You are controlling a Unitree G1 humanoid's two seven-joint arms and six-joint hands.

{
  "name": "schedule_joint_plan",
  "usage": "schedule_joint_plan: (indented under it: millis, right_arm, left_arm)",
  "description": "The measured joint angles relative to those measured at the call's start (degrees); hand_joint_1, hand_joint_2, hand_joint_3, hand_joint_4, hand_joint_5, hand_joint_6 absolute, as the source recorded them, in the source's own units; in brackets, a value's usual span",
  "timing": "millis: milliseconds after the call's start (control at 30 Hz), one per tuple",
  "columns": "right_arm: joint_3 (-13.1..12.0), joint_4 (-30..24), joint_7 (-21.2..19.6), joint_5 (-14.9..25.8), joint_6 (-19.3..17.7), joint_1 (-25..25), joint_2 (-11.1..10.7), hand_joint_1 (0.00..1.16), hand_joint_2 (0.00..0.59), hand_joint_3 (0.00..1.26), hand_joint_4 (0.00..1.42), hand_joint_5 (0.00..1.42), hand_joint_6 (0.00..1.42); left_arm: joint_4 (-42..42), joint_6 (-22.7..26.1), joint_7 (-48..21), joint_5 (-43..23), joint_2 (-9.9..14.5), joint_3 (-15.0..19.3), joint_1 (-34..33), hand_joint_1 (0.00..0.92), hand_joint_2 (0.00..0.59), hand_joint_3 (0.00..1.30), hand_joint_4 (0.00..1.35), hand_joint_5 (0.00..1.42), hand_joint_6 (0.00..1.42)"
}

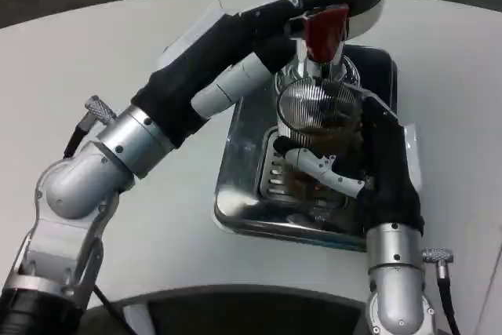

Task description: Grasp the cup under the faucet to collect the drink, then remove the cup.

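Note:
A ribbed clear glass cup (314,111) stands under the faucet of the drink dispenser, above the shiny metal drip tray (235,209). My right hand (329,166) wraps its fingers around the cup's lower part from the near side and holds it. The faucet has a red lever (325,30). My left hand (286,17) reaches across from the left and rests on the faucet's lever area; its fingers are largely hidden behind the handle. I cannot tell whether liquid is in the cup.
The dispenser's dark body with a white rim (369,5) rises at the top of the picture. The slotted grille (274,174) lies in the tray under the cup. The white round table (118,52) spreads to the left and right.

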Motion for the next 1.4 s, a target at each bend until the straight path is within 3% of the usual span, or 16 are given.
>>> schedule_joint_plan:
  millis: [400, 833, 1400]
  right_arm:
    - [0.09, -0.39, 0.0, -0.26, -0.37, 0.35, -0.15, 1.02, 0.144, 0.48, 0.59, 0.67, 0.59]
    - [0.07, -1.69, 0.0, -0.63, -0.41, 1.21, -0.35, 1.03, 0.139, 0.49, 0.61, 0.68, 0.6]
    - [-0.21, -2.75, 0.0, -0.61, -0.94, 1.34, -0.86, 1.02, 0.137, 0.49, 0.61, 0.69, 0.6]
  left_arm:
    - [-1.47, 5.32, -2.85, -4.91, -2.52, 2.2, 1.2, 0.0, 0.065, 0.16, 0.02, 0.13, 0.08]
    - [-2.41, 7.42, -4.64, -6.5, -4.03, 4.05, 1.61, 0.0, 0.067, 0.16, 0.01, 0.13, 0.08]
    - [-10.72, 10.21, -3.77, -6.65, -4.5, 7.49, 4.93, 0.0, 0.066, 0.19, 0.03, 0.13, 0.08]
